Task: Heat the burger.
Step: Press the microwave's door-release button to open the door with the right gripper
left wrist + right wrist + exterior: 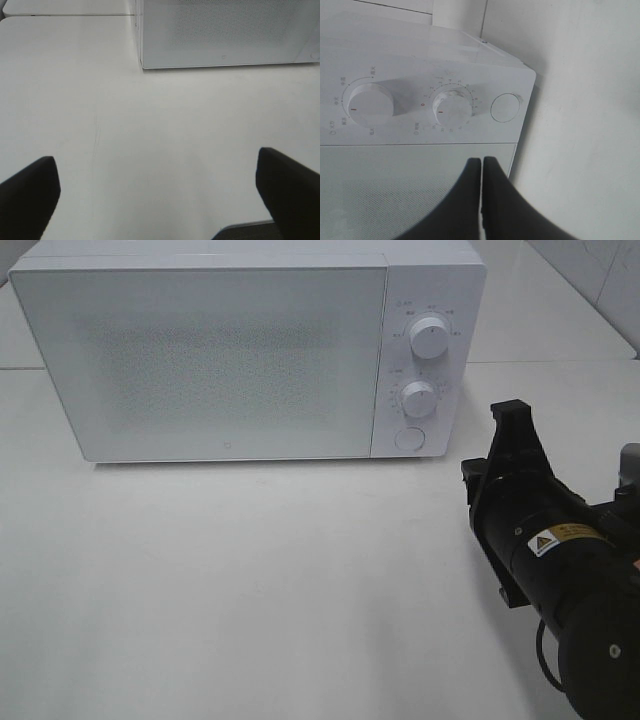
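Overhead view: white microwave (pixel 230 350) fills the upper left and centre of the frame and stands on the white table (pixel 250 570). Its door (pixel 200 355) is shut; the panel is frosted and dotted, and nothing can be made out through it.

Control strip on the microwave's right side, top to bottom: upper knob (pixel 430 337), lower knob (pixel 418 398), round button (pixel 409 438).

Right pincer (pixel 512 412): enters from the lower right of the overhead frame, black, tip pointing up the frame toward the microwave's lower right corner. It is near the round button but apart from it. In the right wrist view the two fingers (pixel 470 200) are pressed together with only a thin seam between them. Clenched, nothing between them.

Left pincer (pixel 155 165): seen only in the left wrist view. Two black fingertips (pixel 30 190) stand wide apart over bare table, with the microwave's front edge beyond them. Released, empty.

Burger: not seen in any of the three views. Neither pincer holds it. Its place relative to either pincer cannot be told from these pictures.
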Robot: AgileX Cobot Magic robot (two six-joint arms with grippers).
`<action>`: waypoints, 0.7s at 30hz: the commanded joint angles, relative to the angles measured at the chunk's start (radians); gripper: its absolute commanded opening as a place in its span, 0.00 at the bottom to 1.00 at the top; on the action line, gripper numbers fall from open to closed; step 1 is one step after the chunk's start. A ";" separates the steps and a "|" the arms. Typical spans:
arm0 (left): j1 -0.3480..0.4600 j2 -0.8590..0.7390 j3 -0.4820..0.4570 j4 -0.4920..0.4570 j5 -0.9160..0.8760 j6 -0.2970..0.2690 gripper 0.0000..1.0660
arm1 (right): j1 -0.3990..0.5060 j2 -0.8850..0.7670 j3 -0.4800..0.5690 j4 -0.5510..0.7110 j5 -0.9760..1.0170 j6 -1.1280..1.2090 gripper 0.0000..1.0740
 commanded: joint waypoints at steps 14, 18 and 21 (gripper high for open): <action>0.002 -0.010 0.002 -0.008 -0.014 -0.001 0.94 | -0.109 0.113 -0.105 -0.154 0.015 0.140 0.00; 0.002 -0.010 0.002 -0.008 -0.014 -0.001 0.94 | -0.109 0.141 -0.125 -0.154 0.022 0.142 0.00; 0.002 -0.009 0.002 -0.008 -0.014 -0.001 0.94 | -0.109 0.176 -0.145 -0.154 0.023 0.155 0.00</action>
